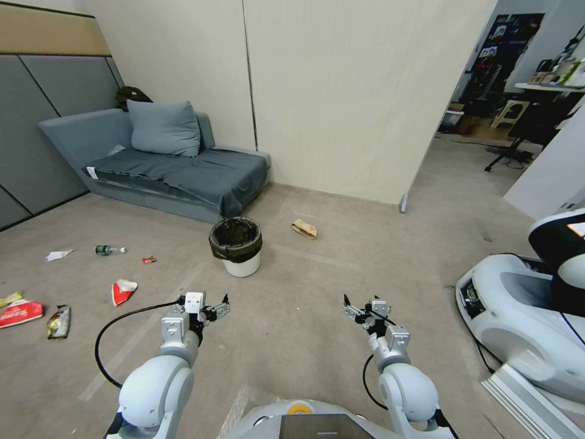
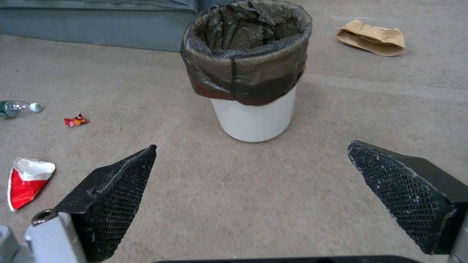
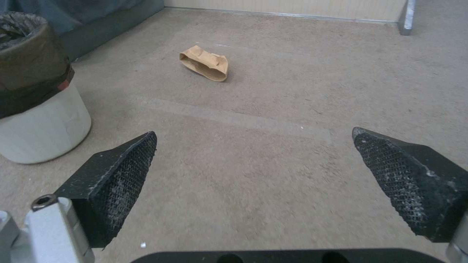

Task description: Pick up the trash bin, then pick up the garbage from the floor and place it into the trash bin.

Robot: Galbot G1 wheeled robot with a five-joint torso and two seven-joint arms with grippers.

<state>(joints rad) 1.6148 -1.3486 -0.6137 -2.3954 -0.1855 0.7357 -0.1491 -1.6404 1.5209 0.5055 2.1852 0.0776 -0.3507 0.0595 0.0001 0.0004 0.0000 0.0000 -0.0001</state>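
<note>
The trash bin (image 1: 242, 264), white with a black bag over its rim, stands upright on the carpet in front of the sofa. My left gripper (image 1: 218, 309) hovers open a short way before it, the bin (image 2: 253, 120) centred between its fingers in the left wrist view. My right gripper (image 1: 352, 311) is open and empty over bare floor. Garbage lies scattered: a brown paper bag (image 1: 304, 228) right of the bin, and to the left a small red wrapper (image 1: 148, 260), a bottle (image 1: 108, 250), a tissue (image 1: 58, 255), a red-and-white wrapper (image 1: 123, 291) and a gold foil wrapper (image 1: 59, 322).
A grey sofa (image 1: 177, 171) with a cushion stands behind the bin against the wall. A white robot base (image 1: 524, 317) sits on the floor at the right. A doorway at the back right leads to another room. Another red wrapper (image 1: 18, 312) lies at the far left.
</note>
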